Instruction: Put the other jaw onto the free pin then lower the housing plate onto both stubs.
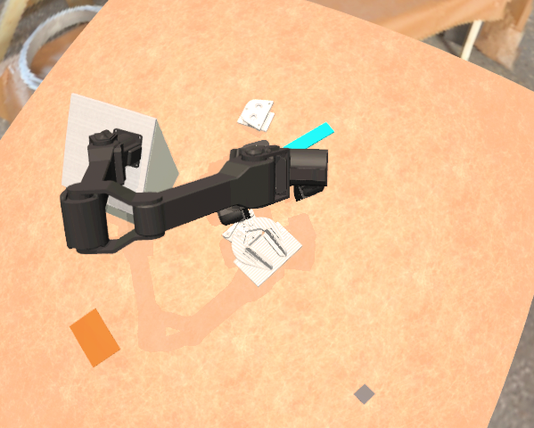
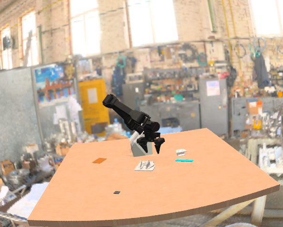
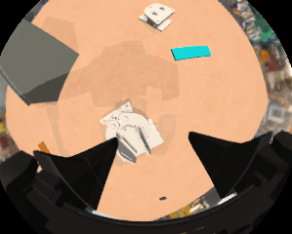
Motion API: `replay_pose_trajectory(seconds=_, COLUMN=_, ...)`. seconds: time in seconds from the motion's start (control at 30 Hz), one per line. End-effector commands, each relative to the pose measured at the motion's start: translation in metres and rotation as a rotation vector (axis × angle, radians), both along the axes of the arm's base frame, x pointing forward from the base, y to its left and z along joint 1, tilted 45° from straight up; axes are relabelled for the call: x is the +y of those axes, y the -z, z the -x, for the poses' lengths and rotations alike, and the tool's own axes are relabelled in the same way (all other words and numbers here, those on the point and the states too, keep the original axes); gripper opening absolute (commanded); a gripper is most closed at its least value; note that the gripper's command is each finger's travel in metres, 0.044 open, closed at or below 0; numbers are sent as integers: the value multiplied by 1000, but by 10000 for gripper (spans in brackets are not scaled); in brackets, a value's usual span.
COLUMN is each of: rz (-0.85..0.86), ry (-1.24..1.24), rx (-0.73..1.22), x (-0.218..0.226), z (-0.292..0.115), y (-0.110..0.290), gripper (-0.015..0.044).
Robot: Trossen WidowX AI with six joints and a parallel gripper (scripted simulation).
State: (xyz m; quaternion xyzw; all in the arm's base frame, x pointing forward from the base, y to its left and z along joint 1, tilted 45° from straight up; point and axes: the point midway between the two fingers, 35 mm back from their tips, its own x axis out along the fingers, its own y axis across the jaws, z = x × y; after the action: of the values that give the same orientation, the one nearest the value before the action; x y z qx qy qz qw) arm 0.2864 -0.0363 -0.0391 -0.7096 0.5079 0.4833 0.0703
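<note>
The white base [image 1: 291, 244] [image 2: 144, 170] [image 3: 156, 136] lies on the table with both white jaws on it. One jaw [image 1: 258, 258] [image 3: 126, 149] and the other jaw [image 1: 275, 242] [image 3: 145, 141] stand side by side, their long fingers roughly parallel with a gap between. Whether the gear teeth mesh is too small to tell. The white housing plate [image 1: 258, 111] [image 2: 181, 150] [image 3: 158, 13] lies apart at the back, beyond the cyan strip in the wrist view. My gripper [image 2: 152, 152] [image 3: 153, 138] is wide open and empty, raised above the table and clear of the base. The arm hides its fingertips in the top view.
The cyan strip [image 1: 310, 135] [image 2: 184, 160] [image 3: 190, 53] lies near the housing plate. A grey wedge stand [image 1: 163, 163] [image 2: 142, 150] [image 3: 35, 63] is by the arm's foot. An orange rectangle [image 1: 94, 337] [image 2: 99, 160] and a small grey square [image 1: 364, 393] [image 2: 116, 192] [image 3: 163, 198] lie farther off.
</note>
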Motion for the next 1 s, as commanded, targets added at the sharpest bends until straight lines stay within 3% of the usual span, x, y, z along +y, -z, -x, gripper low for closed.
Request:
replay_pose_trajectory(seconds=0.0, rz=-25, ry=89, rx=-66, x=17, z=1, y=12, gripper=440)
replay_pose_trajectory(seconds=0.97, rz=-57, ry=734, rx=-584, x=103, z=27, y=73, gripper=440)
